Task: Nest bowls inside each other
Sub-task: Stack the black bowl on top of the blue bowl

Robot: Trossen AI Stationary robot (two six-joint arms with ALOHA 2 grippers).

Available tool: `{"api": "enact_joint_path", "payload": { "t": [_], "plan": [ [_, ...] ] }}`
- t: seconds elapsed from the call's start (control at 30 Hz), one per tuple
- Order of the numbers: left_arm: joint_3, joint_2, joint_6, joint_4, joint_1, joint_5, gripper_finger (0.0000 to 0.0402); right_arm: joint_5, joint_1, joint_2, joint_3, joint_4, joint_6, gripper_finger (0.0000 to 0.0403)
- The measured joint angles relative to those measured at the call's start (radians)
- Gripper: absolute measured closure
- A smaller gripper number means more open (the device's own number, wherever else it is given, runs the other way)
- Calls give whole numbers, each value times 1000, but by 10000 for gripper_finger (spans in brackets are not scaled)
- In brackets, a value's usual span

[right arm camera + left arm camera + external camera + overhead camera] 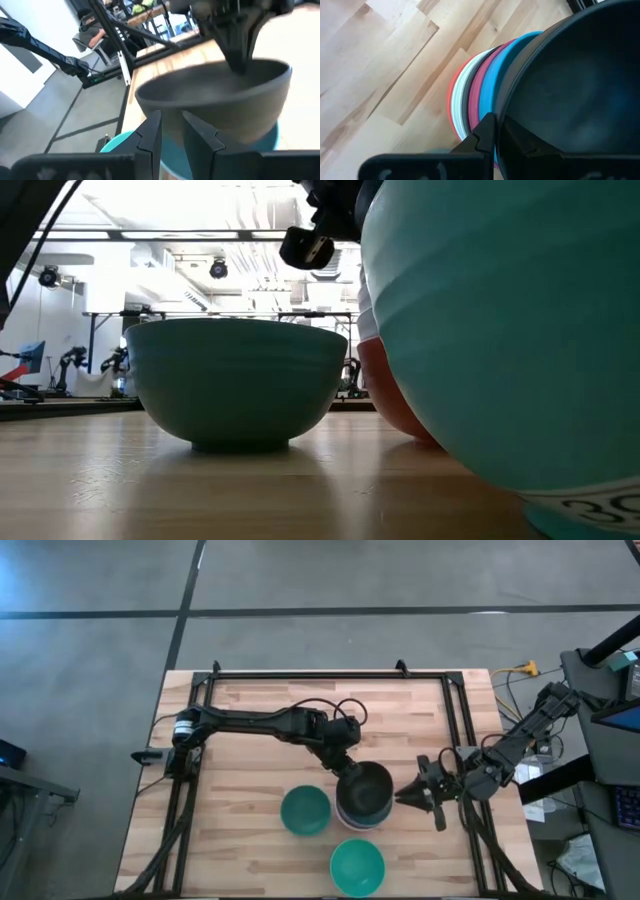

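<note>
A black bowl [367,790] sits on top of a stack [470,90] of red-pink, white, magenta and blue bowls at the table's middle. My left gripper [348,768] is shut on its far-left rim. My right gripper [402,795] is nearly shut at the black bowl's right side, fingers [150,132] level and close to its wall [225,115]. A dark teal bowl [305,810] stands on its base left of the stack. A turquoise bowl [357,867] stands near the front edge. My left gripper [496,120] pinches the black bowl's rim [506,95], one finger inside the bowl and one outside. The fingers slant down from the table's far left. The bowl is upright, most of its wall above the blue bowl's rim. Whether my right gripper touches the black bowl's wall I cannot tell.
A black metal frame [330,673] runs round the tabletop's far and side edges. Bare wood lies at the far half and front left. In the low view the turquoise bowl [500,330] fills the right half and hides most of the stack.
</note>
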Motion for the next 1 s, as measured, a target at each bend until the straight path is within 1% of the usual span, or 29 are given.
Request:
{"api": "enact_joint_path", "payload": {
  "t": [0.13, 0.23, 0.5, 0.63, 0.73, 1.0],
  "plan": [
    [-4, 0, -3, 0, 0, 1, 402, 1, -2, 0, -1, 101, -103, 335],
    [-3, 0, -4, 0, -3, 10, 402, 1, -3, -1, -1, 141, -145, 335],
    [-6, 0, -29, 6, -21, 15, 402, 1, -15, 21, -7, 132, -108, 335],
    [-9, 0, -1, 38, -21, 22, 399, 1, -15, 35, -7, 138, -93, 335],
    [-7, 0, 6, 54, -20, 25, 380, 1, -15, 35, -8, 138, -86, 335],
    [-8, 0, -1, 51, -20, 26, 310, 1, -15, 36, -8, 137, -86, 335]
  ]
}}
